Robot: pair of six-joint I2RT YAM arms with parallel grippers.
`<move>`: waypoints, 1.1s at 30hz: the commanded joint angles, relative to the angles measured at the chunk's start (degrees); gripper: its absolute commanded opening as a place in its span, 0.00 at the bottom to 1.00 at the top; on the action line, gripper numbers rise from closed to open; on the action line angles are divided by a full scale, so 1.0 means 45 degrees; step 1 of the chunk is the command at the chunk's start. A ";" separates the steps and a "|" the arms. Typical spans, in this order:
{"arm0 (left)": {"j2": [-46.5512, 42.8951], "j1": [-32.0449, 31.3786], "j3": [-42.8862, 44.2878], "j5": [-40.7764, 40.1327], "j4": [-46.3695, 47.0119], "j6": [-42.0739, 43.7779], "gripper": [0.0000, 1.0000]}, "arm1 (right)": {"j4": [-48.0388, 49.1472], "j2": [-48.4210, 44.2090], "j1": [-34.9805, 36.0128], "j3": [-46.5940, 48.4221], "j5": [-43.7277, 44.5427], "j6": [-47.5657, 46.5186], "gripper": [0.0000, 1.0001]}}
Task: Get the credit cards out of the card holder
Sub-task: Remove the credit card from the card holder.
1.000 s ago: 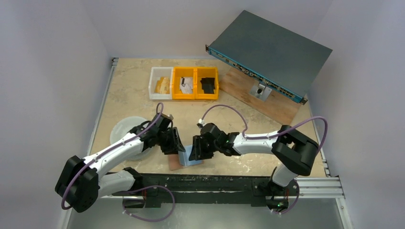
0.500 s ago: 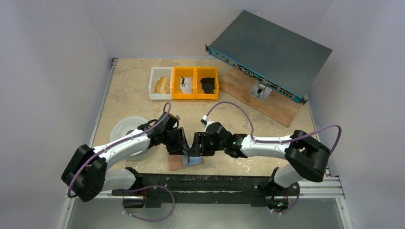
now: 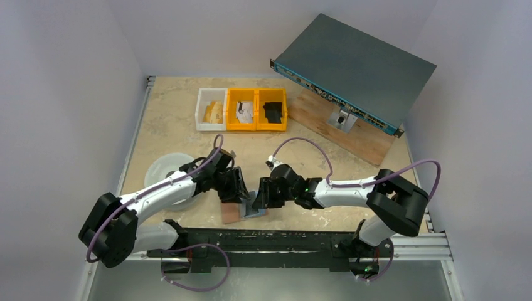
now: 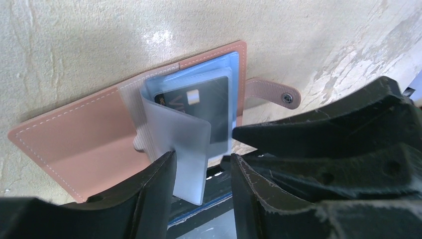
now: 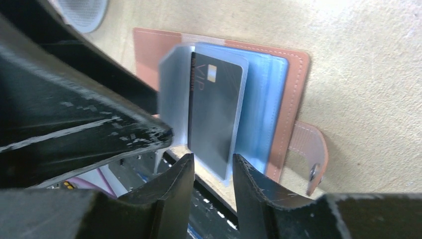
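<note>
The card holder (image 3: 233,214) lies open at the table's near edge, pinkish-tan leather (image 4: 74,139) with a snap tab (image 5: 313,149) and pale blue sleeves. A dark grey credit card (image 5: 214,109) marked VIP stands tilted up in a clear sleeve and also shows in the left wrist view (image 4: 199,99). My left gripper (image 4: 201,167) is open, with a raised translucent sleeve flap (image 4: 186,149) resting against one finger and a gap to the other. My right gripper (image 5: 211,164) is open, its tips on either side of the card's lower edge. In the top view both grippers (image 3: 237,195) (image 3: 258,199) meet over the holder.
Two yellow bins (image 3: 257,108) and a white bin (image 3: 210,108) stand at the back. A grey electronics box (image 3: 354,66) rests on a wooden board (image 3: 351,135) at the back right. A white round dish (image 3: 160,168) sits left. A black rail (image 3: 282,241) runs just below the holder.
Both grippers have stayed at the card holder on either side. The right jaws widened, then narrowed around the card. The left jaws opened slightly.
</note>
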 commanded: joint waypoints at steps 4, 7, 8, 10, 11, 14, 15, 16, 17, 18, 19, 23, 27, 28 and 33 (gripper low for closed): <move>-0.0748 -0.0046 0.0281 -0.0500 -0.0607 0.0260 0.44 | 0.0369 0.0710 -0.0031 0.0253 0.0138 0.0028 0.27; -0.1255 -0.0024 0.0629 -0.1226 -0.1569 0.0655 0.46 | 0.0331 0.0870 -0.0032 0.0286 0.0115 0.0043 0.22; -0.1475 -0.0031 0.0873 -0.1569 -0.2013 0.0856 0.47 | 0.0330 0.0913 -0.0033 0.0286 0.0110 0.0047 0.21; -0.1942 -0.0031 0.1400 -0.2204 -0.2911 0.1214 0.51 | 0.0294 0.0973 -0.0035 0.0267 0.0115 0.0066 0.20; -0.2152 -0.0027 0.1678 -0.2434 -0.3294 0.1358 0.52 | 0.0291 0.0991 -0.0044 0.0266 0.0115 0.0067 0.19; -0.2568 -0.0036 0.2323 -0.2585 -0.3901 0.1617 0.54 | 0.0309 0.1038 -0.0032 0.0257 0.0115 0.0067 0.18; -0.2560 -0.0033 0.2406 -0.2420 -0.3882 0.1616 0.54 | 0.0310 0.1063 -0.0033 0.0265 0.0105 0.0067 0.18; -0.2522 -0.0033 0.2396 -0.2226 -0.3760 0.1547 0.54 | 0.0296 0.1076 -0.0043 0.0276 0.0101 0.0062 0.17; -0.2434 -0.0035 0.2305 -0.1973 -0.3569 0.1448 0.54 | 0.0292 0.1075 -0.0050 0.0285 0.0096 0.0062 0.17; -0.2350 -0.0040 0.2142 -0.1675 -0.3235 0.1289 0.53 | 0.0276 0.1075 -0.0036 0.0300 0.0110 0.0067 0.16; -0.2256 -0.0048 0.1945 -0.1418 -0.2915 0.1150 0.52 | 0.0244 0.1085 -0.0041 0.0305 0.0114 0.0067 0.16; -0.1856 -0.0052 0.1449 -0.1012 -0.2065 0.0735 0.46 | 0.0122 0.0952 -0.0034 0.0272 0.0206 0.0053 0.15; -0.0829 0.0001 0.0413 -0.0611 -0.0686 0.0509 0.42 | -0.0012 0.0858 -0.0045 0.0246 0.0249 0.0021 0.15; -0.0545 -0.0009 0.0133 -0.0482 -0.0198 0.0418 0.41 | -0.0052 0.0853 -0.0045 0.0261 0.0251 0.0000 0.15; -0.0139 0.0063 -0.1246 -0.0450 0.1453 -0.0042 0.35 | -0.0119 0.0881 -0.0045 0.0247 0.0198 -0.0049 0.14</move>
